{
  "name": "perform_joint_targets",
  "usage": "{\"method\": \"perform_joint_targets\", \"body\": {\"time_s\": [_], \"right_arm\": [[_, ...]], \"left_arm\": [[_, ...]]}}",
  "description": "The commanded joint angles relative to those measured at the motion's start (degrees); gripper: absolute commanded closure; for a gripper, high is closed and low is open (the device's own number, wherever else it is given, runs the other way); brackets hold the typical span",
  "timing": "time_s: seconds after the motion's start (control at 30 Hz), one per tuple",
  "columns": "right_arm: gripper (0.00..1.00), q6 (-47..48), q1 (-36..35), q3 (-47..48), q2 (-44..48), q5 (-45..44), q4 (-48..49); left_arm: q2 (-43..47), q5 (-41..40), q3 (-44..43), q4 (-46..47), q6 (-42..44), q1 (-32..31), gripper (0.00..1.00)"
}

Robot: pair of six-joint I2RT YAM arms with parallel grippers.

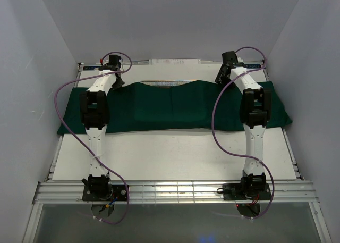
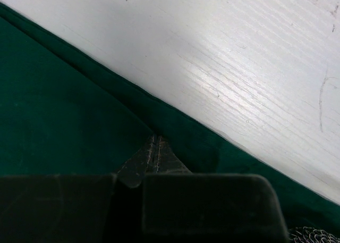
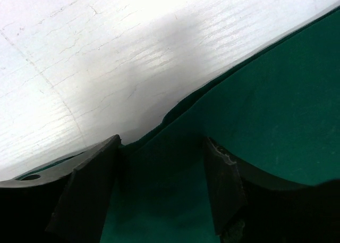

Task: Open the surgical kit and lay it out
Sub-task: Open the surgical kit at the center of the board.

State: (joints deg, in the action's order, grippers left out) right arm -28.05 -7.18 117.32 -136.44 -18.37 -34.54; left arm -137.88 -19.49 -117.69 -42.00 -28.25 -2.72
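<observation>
Green cloth wrap (image 1: 170,107), dark, spread wide; far hem pinched tight in left gripper (image 2: 139,182), straddled by gaping right gripper (image 3: 162,184). Risk: lopsided pull, snagging silver wire-mesh tray (image 2: 314,234) peeking at that hem.

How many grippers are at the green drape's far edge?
2. Left gripper sits at the drape's far-left hem, shut; right gripper at its far-right hem, open with cloth between its fingers. Neither is hidden.

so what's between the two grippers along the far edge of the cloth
In the top view, the green cloth runs between the left gripper and right gripper, with a thin strip of wire-mesh tray peeking at its far edge.
</observation>
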Motion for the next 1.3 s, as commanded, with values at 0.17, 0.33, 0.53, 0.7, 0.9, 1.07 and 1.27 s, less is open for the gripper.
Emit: {"method": "perform_joint_targets", "body": {"time_s": [0.17,0.33,0.53,0.7,0.9,1.07,1.27], "right_arm": [[0.34,3.27,-0.03,0.37,5.04,-0.7,-2.1],[0.34,2.92,-0.03,-0.59,6.8,0.0,-3.51],[0.34,2.39,-0.03,-2.0,7.95,1.75,-3.86],[0.36,1.77,-0.03,-4.11,8.04,2.81,-3.86],[0.41,1.07,-0.03,-5.34,7.24,3.34,-3.86],[0.41,0.37,0.24,-5.52,6.45,2.2,-3.6],[0.4,-0.6,1.9,-3.85,4.87,1.5,-3.25]], "left_arm": [[6.58,-1.43,0.62,0.34,0.74,0.35,1.0],[6.93,-1.78,0.8,0.25,0.83,0.44,1.0],[7.1,-1.7,0.97,0.34,0.83,0.52,1.0],[7.19,-1.61,1.32,0.34,0.83,0.44,1.0],[7.02,-1.34,1.5,0.43,0.74,0.52,1.0],[7.19,-1.43,1.67,0.51,0.74,0.44,1.0],[7.02,-1.17,1.85,0.69,0.65,0.61,1.0]]}}
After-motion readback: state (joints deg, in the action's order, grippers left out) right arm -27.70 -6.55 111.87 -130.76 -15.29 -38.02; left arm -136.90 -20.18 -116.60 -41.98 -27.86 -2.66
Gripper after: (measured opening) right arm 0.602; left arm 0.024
